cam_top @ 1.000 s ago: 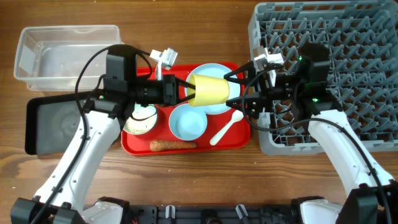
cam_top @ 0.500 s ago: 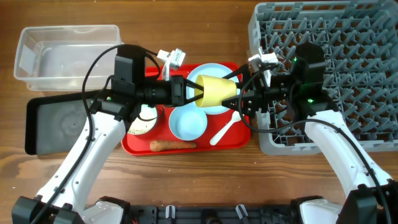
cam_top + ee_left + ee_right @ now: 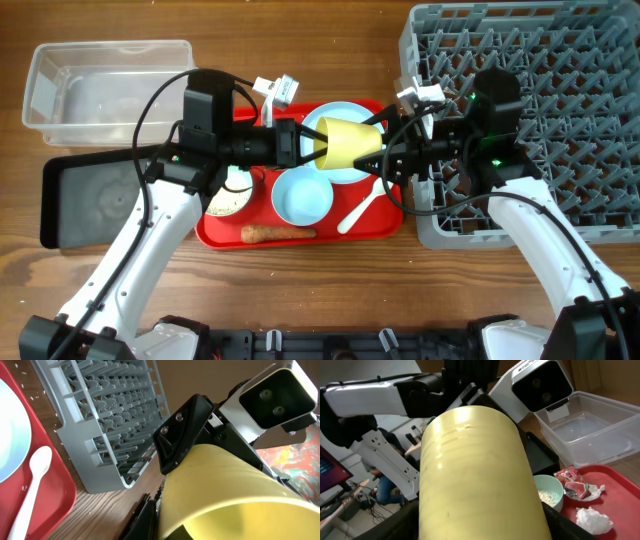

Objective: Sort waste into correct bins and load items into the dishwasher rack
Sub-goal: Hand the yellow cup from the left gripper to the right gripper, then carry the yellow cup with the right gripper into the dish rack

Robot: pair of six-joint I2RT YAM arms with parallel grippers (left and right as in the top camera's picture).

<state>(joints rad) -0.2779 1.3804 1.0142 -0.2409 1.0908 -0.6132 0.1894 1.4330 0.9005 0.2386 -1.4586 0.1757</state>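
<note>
**Overhead view, frame centre.** The yellow cup (image 3: 350,143) is held on its side above the red tray (image 3: 215,232) and hides the middle of the pale blue plate (image 3: 328,114). The left gripper (image 3: 314,150) reaches level from frame left and is clamped on the cup's rim. The right gripper (image 3: 386,160) reaches from the dishwasher rack (image 3: 560,100) at frame right. Its fingers are spread either side of the cup's other end, and contact cannot be made out. In the right wrist view the cup's lower edge is cut off.
</note>
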